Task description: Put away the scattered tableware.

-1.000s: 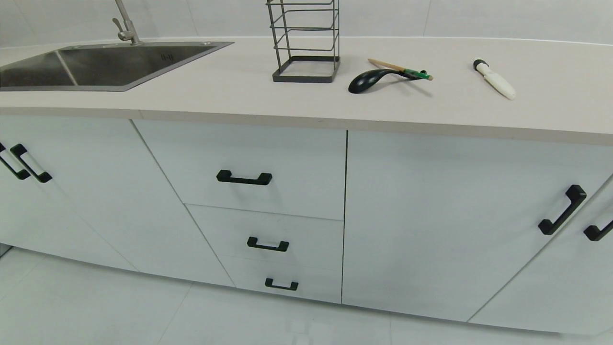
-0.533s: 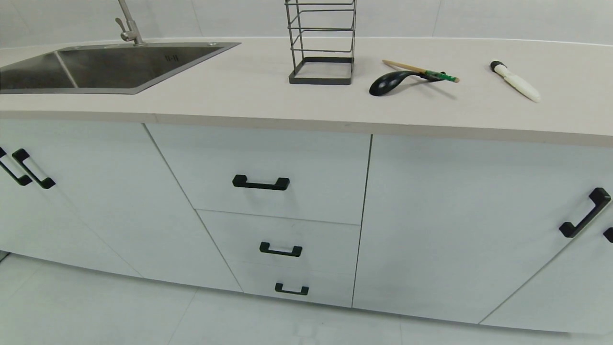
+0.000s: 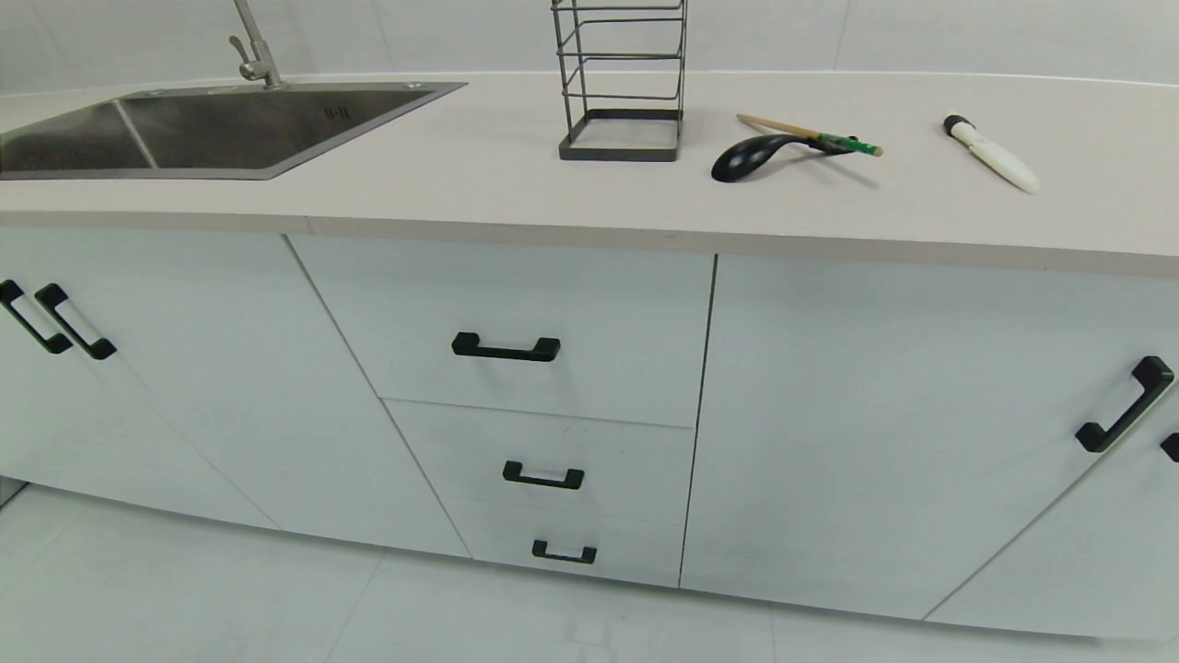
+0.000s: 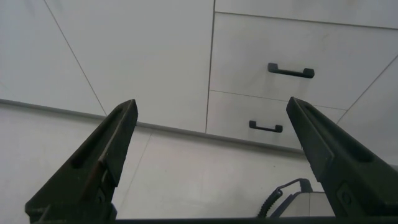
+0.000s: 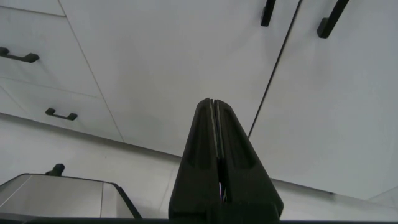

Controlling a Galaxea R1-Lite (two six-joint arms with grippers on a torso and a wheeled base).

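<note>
Spoon (image 3: pixel 751 157) and chopsticks (image 3: pixel 811 135) lie touching on the bench (image 3: pixel 461 193) near the wire rack (image 3: pixel 622 83). Left end effector (image 4: pixel 211 106) is released, right end effector (image 5: pixel 212 106) clenched empty — best raise the released one over the spoon's handle.

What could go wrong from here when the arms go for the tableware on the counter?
The chopsticks lie across the handle of the black spoon, so lifting one may drag the other. The wire rack stands close beside the spoon; a reach could knock it. The right gripper is shut and must open before any grasp; the left gripper is open.
</note>
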